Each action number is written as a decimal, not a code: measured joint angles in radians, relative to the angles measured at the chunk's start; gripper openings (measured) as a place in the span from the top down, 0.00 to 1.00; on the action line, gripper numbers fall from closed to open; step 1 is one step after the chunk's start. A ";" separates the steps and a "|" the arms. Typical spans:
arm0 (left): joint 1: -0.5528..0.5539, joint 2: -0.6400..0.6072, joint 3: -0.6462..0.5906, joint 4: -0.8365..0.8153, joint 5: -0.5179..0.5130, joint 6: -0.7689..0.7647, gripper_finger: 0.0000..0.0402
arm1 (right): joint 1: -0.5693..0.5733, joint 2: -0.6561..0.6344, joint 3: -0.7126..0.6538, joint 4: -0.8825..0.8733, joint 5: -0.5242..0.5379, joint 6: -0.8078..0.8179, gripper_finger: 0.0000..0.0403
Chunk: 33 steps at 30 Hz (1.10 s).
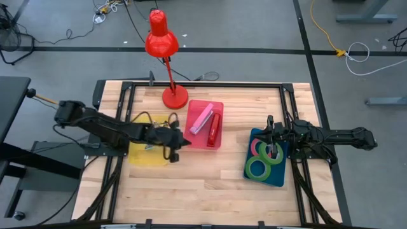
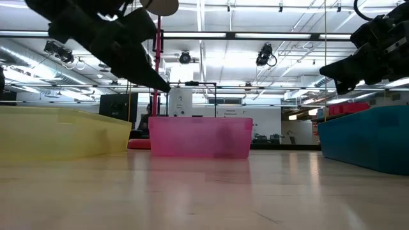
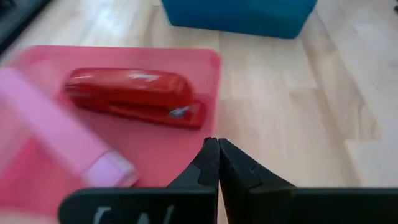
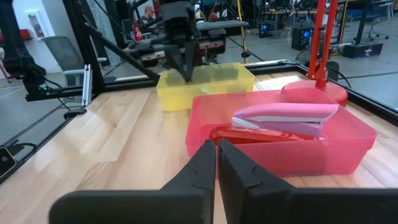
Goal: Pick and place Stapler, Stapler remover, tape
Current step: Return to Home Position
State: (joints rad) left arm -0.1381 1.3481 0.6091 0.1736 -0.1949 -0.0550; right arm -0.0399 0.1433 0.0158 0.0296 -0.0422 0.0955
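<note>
The wooden table (image 1: 203,191) carries a yellow bin (image 1: 147,159), a red bin (image 1: 197,107) and a blue bin (image 1: 278,177), with a red desk lamp (image 1: 161,38) at the far edge. The left gripper (image 3: 218,163) hangs between the yellow and red bins, fingers pressed together on nothing. The right gripper (image 4: 216,168) hovers over the blue bin, likewise closed and empty. A red stapler (image 3: 134,96) and a pink stapler (image 4: 286,118) lie in the red bin. The tape rolls (image 1: 257,169), green and pinkish-red, lie in the blue bin.
</note>
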 joint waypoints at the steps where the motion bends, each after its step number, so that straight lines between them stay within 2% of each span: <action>1: 0.004 -0.027 -0.022 0.000 -0.003 0.012 0.99 | 0.000 0.000 0.000 0.000 0.000 0.000 0.95; 9: 0.024 -0.204 -0.214 0.179 -0.002 0.034 0.99 | 0.000 0.000 0.000 0.000 0.000 0.000 0.95; 15: 0.025 -0.334 -0.331 0.227 -0.011 0.067 0.99 | 0.000 0.000 0.000 0.000 0.000 0.000 0.95; 33: 0.041 -0.698 -0.503 0.242 0.037 0.066 0.99 | 0.000 0.000 0.000 0.000 0.000 0.000 0.95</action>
State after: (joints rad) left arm -0.0975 0.6497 0.1064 0.4157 -0.1582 0.0112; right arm -0.0399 0.1436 0.0158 0.0299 -0.0418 0.0952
